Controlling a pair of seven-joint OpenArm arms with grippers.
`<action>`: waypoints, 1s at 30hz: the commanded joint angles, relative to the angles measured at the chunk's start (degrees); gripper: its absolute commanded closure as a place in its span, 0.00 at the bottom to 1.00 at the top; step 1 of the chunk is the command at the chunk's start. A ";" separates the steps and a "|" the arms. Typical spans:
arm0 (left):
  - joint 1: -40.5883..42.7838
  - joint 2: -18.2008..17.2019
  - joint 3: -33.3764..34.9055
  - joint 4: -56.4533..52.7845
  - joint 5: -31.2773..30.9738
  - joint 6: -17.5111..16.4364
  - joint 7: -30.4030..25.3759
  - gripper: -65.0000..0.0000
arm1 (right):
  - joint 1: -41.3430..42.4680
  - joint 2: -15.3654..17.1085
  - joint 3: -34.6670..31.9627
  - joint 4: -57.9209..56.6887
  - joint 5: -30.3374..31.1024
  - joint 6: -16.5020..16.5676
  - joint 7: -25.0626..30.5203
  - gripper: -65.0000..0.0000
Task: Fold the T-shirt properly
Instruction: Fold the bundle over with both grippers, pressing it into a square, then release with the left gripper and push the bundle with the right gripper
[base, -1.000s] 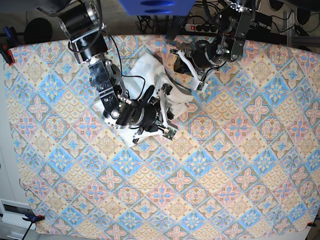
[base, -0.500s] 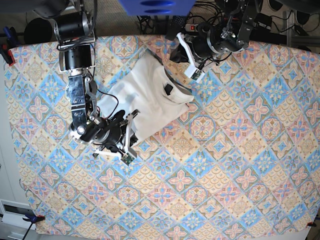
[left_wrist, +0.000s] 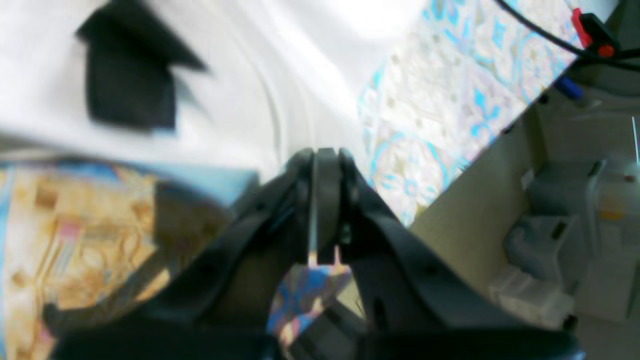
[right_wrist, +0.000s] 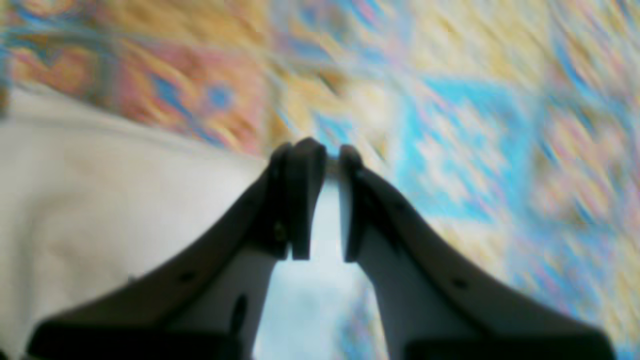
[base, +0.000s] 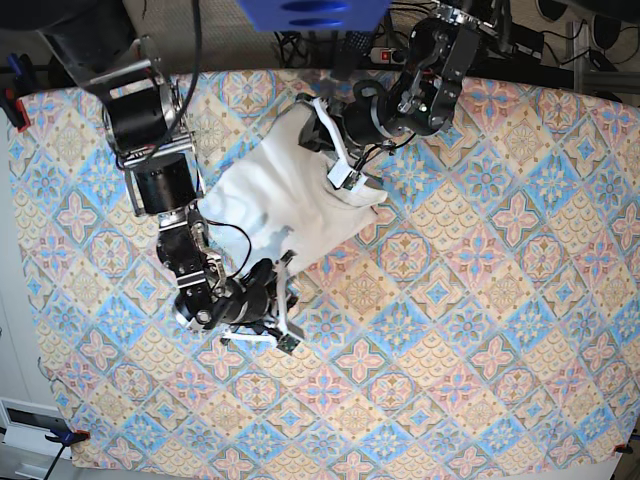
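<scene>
Base view gives you one T-shirt (base: 285, 195), white side up, lying crumpled on the patterned tablecloth (base: 480, 300) toward the far left of centre. You have two arms. Your left gripper (left_wrist: 325, 155) sits at the shirt's far right edge, jaws pressed together on nothing, with one black tag (left_wrist: 131, 82) beside it. Your right gripper (right_wrist: 325, 155) hangs at the shirt's near edge, jaws a narrow gap apart, empty.

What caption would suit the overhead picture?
Two robot arms work at a rumpled white T-shirt lying on a colourful patterned tablecloth.
</scene>
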 joint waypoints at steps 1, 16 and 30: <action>-1.66 0.29 0.07 -0.79 -0.47 -0.18 -0.54 0.99 | 1.69 0.07 -0.79 -1.82 0.15 0.08 1.50 0.87; -13.27 -2.17 -0.10 -11.60 6.65 -0.18 -4.05 0.98 | 2.04 10.27 -5.89 -10.43 0.15 0.08 4.76 0.87; -30.68 2.49 0.34 -32.87 6.56 -0.18 -13.02 0.98 | -22.57 17.30 8.27 27.72 0.41 0.08 -11.24 0.87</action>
